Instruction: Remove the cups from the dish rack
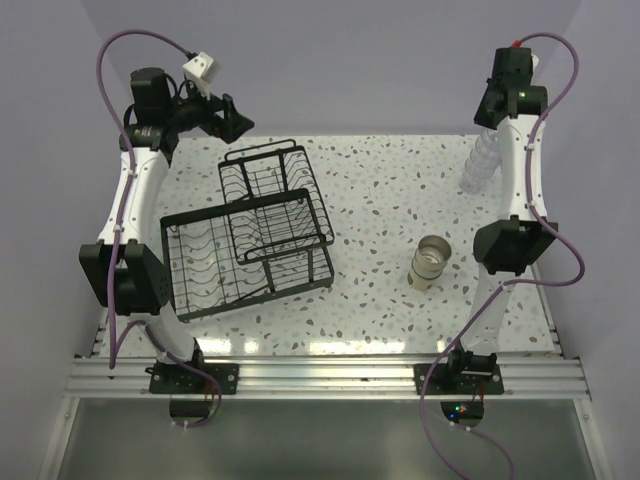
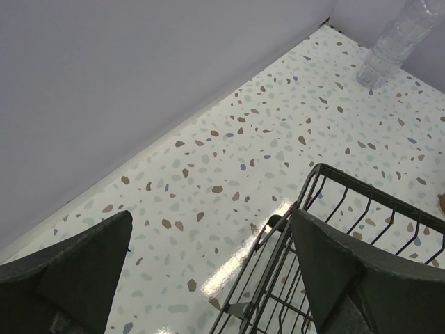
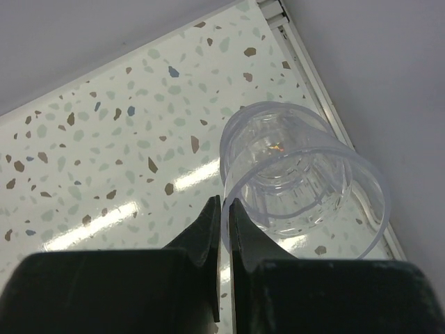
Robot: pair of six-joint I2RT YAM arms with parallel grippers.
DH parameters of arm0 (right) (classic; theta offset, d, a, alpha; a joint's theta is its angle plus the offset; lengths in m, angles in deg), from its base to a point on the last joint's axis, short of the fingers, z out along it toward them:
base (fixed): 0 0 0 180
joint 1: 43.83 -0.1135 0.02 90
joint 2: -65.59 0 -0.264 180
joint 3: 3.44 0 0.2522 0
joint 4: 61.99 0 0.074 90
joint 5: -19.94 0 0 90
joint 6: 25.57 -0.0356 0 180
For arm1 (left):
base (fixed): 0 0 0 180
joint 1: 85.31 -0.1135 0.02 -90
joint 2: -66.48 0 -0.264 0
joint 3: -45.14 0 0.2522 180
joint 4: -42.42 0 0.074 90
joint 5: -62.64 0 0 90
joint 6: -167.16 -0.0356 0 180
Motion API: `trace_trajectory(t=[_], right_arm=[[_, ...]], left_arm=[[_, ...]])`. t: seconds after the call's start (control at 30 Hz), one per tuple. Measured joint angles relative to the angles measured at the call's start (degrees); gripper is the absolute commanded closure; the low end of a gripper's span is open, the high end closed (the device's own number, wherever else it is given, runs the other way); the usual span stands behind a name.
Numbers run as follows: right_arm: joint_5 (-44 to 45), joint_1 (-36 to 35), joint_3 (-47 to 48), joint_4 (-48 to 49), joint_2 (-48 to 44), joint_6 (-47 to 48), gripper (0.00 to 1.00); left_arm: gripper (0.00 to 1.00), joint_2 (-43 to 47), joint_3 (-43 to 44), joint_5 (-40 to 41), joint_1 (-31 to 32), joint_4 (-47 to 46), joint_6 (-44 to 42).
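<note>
The black wire dish rack (image 1: 200, 262) stands left of centre, with its smaller slotted tier (image 1: 268, 190) across it; I see no cups in it. A stack of tan-beige cups (image 1: 430, 262) stands on the table to the right. A stack of clear cups (image 1: 480, 165) stands at the far right. My right gripper (image 1: 488, 128) is above that stack; in the right wrist view it (image 3: 225, 209) is shut on the rim of the top clear cup (image 3: 299, 174). My left gripper (image 1: 235, 120) hangs open and empty over the rack's far left corner (image 2: 334, 209).
The speckled table (image 1: 370, 200) ends at walls on the back and both sides. A metal rail (image 1: 330, 375) runs along the near edge. The clear cup stack also shows at the top right of the left wrist view (image 2: 396, 38).
</note>
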Motion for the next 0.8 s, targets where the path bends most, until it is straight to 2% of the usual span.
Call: trace_trajectory(t=[0.27,0.37,0.4,0.43,0.7,0.8], right_arm=[[-0.74,0.68,-0.02,0.0,0.17,-0.42,1.0],[-1.4,0.92,-0.02,0.61,0.35,-0.48,0.85],[-1.57,0.96,-0.02,0.72,0.39,-0.48,0.76],[-1.6,0.98,-0.02,0.76,0.55,-0.7,0.73],[-2.8,0.98,-0.26,0.76,1.97,-0.61,0.64],[-3.02,0.98,-0.26,0.96,1.97,-0.61,0.55]], left_arm=[[0.0,-0.15,0.0,0.0,0.52,-0.02,0.0],[0.0,-0.15,0.0,0.0,0.59,-0.02,0.0],[0.0,-0.15,0.0,0.0,0.59,-0.02,0.0],[0.0,-0.15,0.0,0.0,0.59,-0.02,0.0],[0.0,-0.15,0.0,0.0,0.59,0.0,0.0],[0.0,-0.15,0.0,0.0,0.59,-0.02,0.0]])
